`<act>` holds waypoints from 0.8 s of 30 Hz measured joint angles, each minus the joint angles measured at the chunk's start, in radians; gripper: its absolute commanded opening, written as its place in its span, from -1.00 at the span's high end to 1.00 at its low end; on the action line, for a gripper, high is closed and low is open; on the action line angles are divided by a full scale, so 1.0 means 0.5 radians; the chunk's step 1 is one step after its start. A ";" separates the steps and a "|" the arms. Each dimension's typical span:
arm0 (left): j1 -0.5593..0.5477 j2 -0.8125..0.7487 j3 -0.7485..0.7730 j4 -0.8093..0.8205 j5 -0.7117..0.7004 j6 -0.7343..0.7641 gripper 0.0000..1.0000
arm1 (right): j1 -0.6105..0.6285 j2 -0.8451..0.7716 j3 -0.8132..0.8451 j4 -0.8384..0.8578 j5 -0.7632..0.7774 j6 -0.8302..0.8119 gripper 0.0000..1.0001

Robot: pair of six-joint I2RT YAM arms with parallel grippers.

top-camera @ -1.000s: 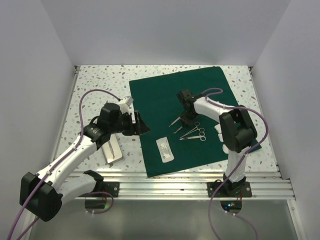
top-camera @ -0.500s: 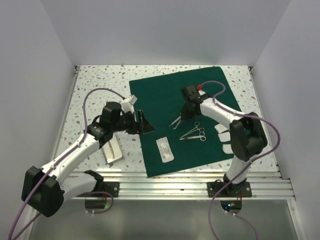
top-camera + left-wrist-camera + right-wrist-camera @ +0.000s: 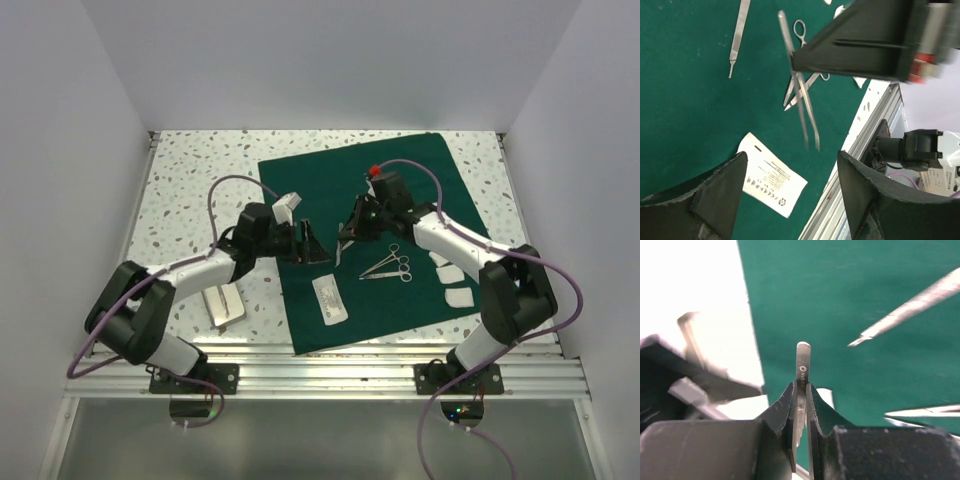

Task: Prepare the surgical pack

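I see the surgical pack (image 3: pixel 320 185), the dark green cloth, lying open and flat on the speckled table (image 3: pixel 190 170). It covers the middle and the right part, from the far side to the near rail.

The right gripper (image 3: pixel 352 222) hangs over the middle of the cloth. Its fingers (image 3: pixel 785 400) are pressed together on a pair of thin metal tweezers (image 3: pixel 802 107), which point down toward the cloth. The rounded top end of the tweezers stands out above the fingertips in the right wrist view.

The left gripper (image 3: pixel 310 245) is just beside it, over the left edge of the cloth. Its jaws stand wide apart and hold nothing.

On the cloth lie scissors (image 3: pixel 388 266) to the right of the tweezers, a white printed packet (image 3: pixel 330 298) nearer to me, and a slim metal handle (image 3: pixel 737 32). Three white pads (image 3: pixel 450 280) lie near the right edge. A shallow tray (image 3: pixel 222 305) lies on the table at the left, apart from the cloth.
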 measured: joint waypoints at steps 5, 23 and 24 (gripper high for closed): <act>-0.059 0.197 0.047 0.124 0.006 -0.053 -0.43 | 0.015 -0.053 -0.033 0.146 -0.237 -0.014 1.00; -0.083 0.309 0.223 -0.059 -0.126 -0.095 1.00 | 0.070 -0.045 0.027 0.095 -0.281 0.010 -0.17; -0.083 0.280 0.228 -0.164 -0.195 -0.072 1.00 | 0.074 -0.027 0.089 0.019 -0.220 0.007 -0.19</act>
